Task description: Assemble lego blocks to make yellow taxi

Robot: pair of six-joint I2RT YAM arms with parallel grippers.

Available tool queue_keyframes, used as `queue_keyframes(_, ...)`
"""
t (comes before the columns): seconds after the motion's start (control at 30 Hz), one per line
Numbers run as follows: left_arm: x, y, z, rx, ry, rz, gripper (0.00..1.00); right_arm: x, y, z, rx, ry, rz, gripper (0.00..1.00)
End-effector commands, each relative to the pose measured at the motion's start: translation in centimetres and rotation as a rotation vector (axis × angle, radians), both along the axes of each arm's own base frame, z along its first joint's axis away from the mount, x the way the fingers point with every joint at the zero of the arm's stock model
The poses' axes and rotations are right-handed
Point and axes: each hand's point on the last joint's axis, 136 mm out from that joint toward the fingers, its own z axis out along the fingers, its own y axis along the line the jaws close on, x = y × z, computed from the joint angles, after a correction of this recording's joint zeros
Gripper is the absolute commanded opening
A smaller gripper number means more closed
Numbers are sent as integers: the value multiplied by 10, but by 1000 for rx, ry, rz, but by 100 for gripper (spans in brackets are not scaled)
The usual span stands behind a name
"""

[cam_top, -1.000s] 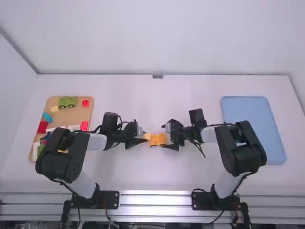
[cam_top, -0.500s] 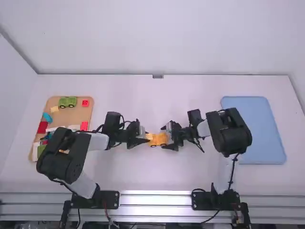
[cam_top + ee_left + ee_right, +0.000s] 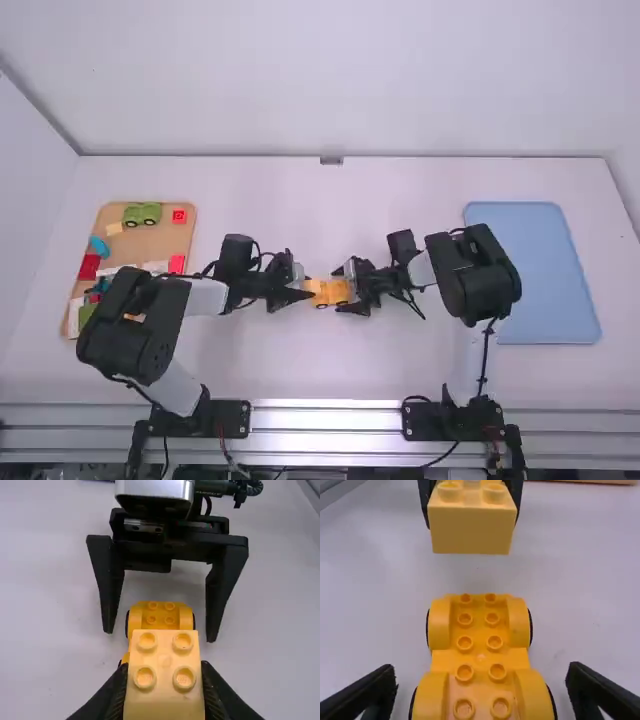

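My left gripper [image 3: 164, 682] clamps the yellow four-stud block [image 3: 471, 530], up near the yellow wheeled base [image 3: 480, 658]; my right gripper [image 3: 481, 675] is open astride that base on the white table [image 3: 365, 610]. Press down misaligned and studs won't catch; unheld, the base could roll away.

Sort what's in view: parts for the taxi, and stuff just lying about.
For the taxi:
- yellow brick, held by the left pincer
- yellow car base, by the open right pincer

Apparently just lying about:
- green car
- red brick
- blue piece
- brown tray under those
- blue tray
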Motion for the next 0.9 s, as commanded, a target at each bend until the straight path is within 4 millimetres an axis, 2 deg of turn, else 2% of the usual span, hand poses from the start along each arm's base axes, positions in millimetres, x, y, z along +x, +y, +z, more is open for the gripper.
queue_keyframes(0.0,3,-3,10,-18,-19,-10,2,1,1,-5,-14,5,1,86)
queue_keyframes(0.27,4,-3,2,-16,-9,-11,2,-3,5,-12,-57,-2,9,65)
queue_keyframes(0.53,7,-4,1,-14,-15,-13,2,4,1,-8,-43,38,-31,54)
queue_keyframes(0.87,33,-19,-9,-11,0,-47,2,16,-2,-12,-75,48,-86,56)
